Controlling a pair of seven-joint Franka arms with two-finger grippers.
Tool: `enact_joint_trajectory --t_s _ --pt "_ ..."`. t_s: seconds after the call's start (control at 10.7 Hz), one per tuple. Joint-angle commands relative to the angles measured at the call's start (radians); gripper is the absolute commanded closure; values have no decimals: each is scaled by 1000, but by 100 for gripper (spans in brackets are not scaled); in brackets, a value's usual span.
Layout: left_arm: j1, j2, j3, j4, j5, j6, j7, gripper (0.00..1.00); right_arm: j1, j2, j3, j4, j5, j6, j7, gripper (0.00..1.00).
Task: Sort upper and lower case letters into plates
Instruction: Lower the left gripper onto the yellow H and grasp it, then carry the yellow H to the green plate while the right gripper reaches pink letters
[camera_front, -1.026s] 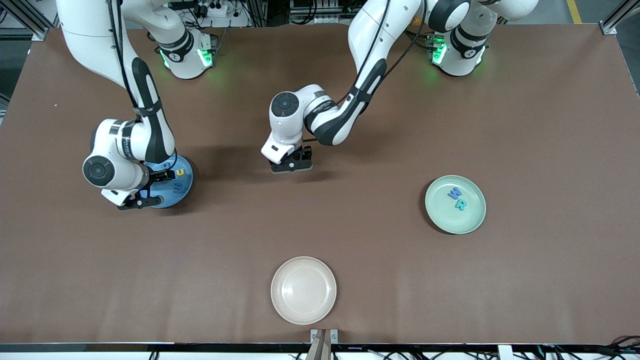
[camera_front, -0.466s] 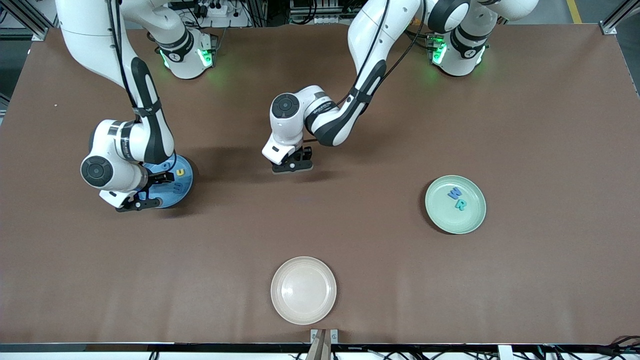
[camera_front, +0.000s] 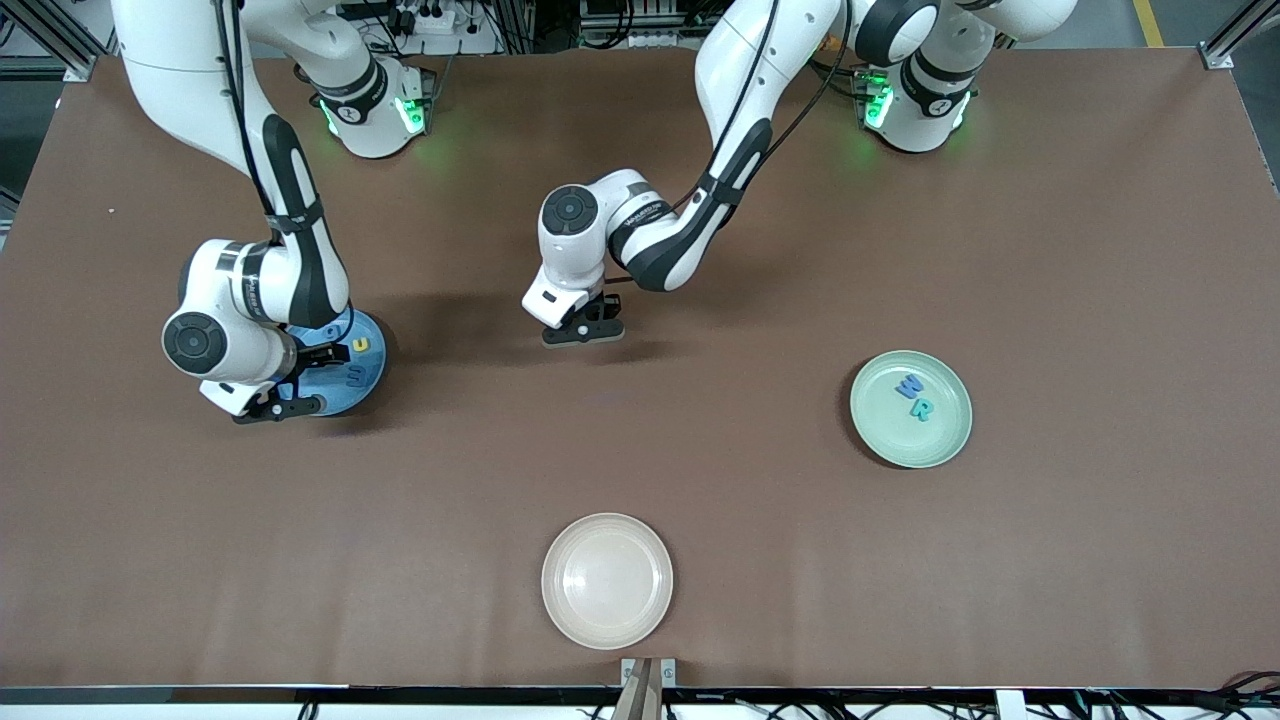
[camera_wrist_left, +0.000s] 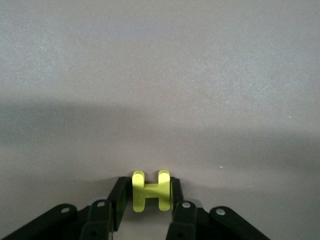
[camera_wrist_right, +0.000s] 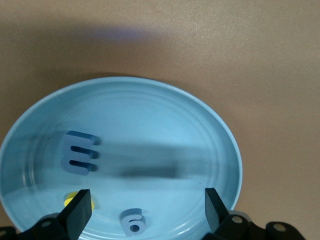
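Note:
A yellow H (camera_wrist_left: 151, 191) lies on the brown table near its middle, and my left gripper (camera_front: 583, 333) (camera_wrist_left: 148, 183) is down around it, closing with a finger at each side. My right gripper (camera_front: 305, 378) (camera_wrist_right: 146, 206) hangs open over the blue plate (camera_front: 376, 352) (camera_wrist_right: 150, 115), with nothing between its fingers. In that plate lie a blue m (camera_front: 355, 375) (camera_wrist_right: 77, 158), a blue-grey g (camera_wrist_right: 134, 221) and a yellow u (camera_front: 362, 344) (camera_wrist_right: 70, 199), which is partly hidden in the right wrist view. The mint plate (camera_front: 935, 440), toward the left arm's end, holds a blue W (camera_front: 908, 386) and a teal R (camera_front: 923, 408).
A cream plate (camera_front: 607, 580) with nothing in it sits close to the table's edge nearest the front camera. The right arm's wrist covers part of the blue plate in the front view.
The left gripper's fingers are coming together onto the yellow H. The right arm has barely shifted over the blue plate.

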Motion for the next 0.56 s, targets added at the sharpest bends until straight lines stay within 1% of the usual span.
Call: enact_joint_trajectory --t_s 0.0,0.09,0.19,0.28,0.47 --pt "-20 21 20 21 -40 -5 -1 86 -2 4 3 10 1 -9 -2 0" --pt "-20 8 20 13 -34 -13 8 100 -1 4 3 8 1 -10 -2 0" --pt "-20 -14 23 13 -30 -46 17 100 -4 4 3 10 1 -10 -6 0" --pt "-18 -56 25 10 -27 -85 22 100 -4 6 3 10 1 -9 -6 0" --pt "-3 -139 43 -2 -27 -204 22 100 -1 6 3 10 1 -7 -6 0"
